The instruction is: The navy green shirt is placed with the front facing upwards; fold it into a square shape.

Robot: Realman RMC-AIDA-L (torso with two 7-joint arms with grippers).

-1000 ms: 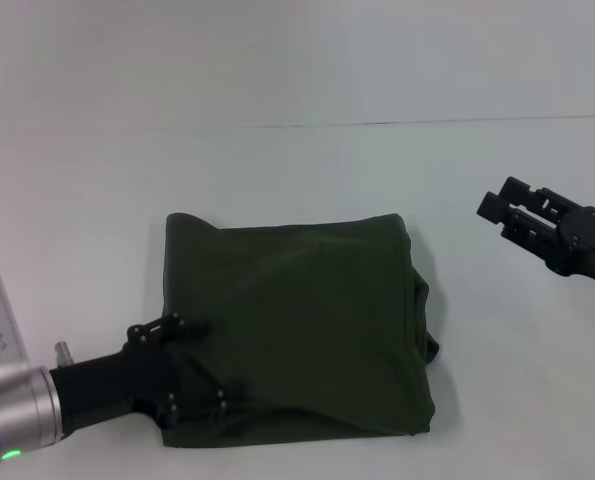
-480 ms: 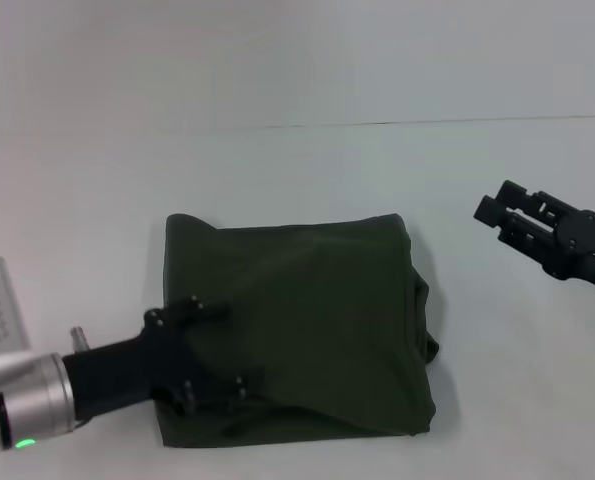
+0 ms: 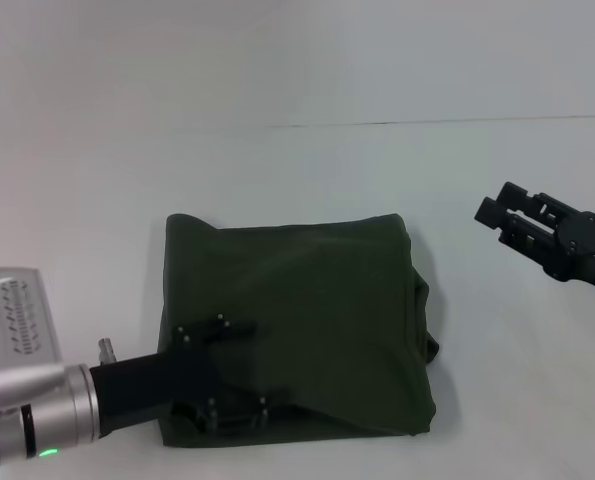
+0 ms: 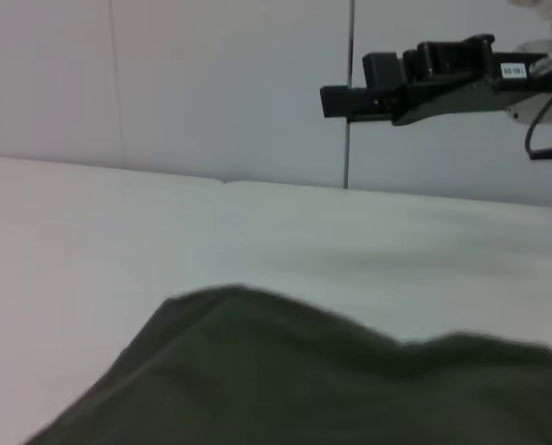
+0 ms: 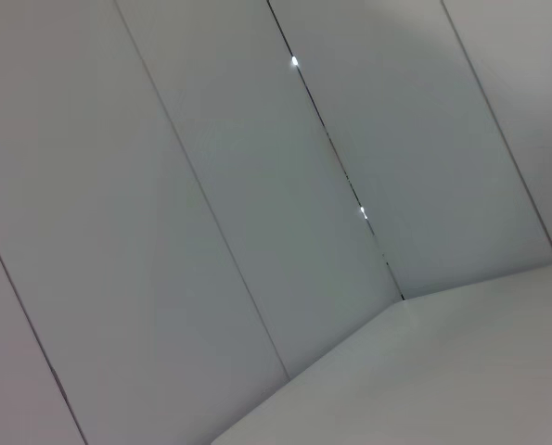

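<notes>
Worktop [image 3: 97, 200]: plain white, matte surface, meeting a pale panelled wall at its far edge. One item lies directly on it: the navy green shirt [image 3: 307, 310], folded into a roughly square, flat bundle near the front centre, with slight bunching of layers along its right edge.
</notes>
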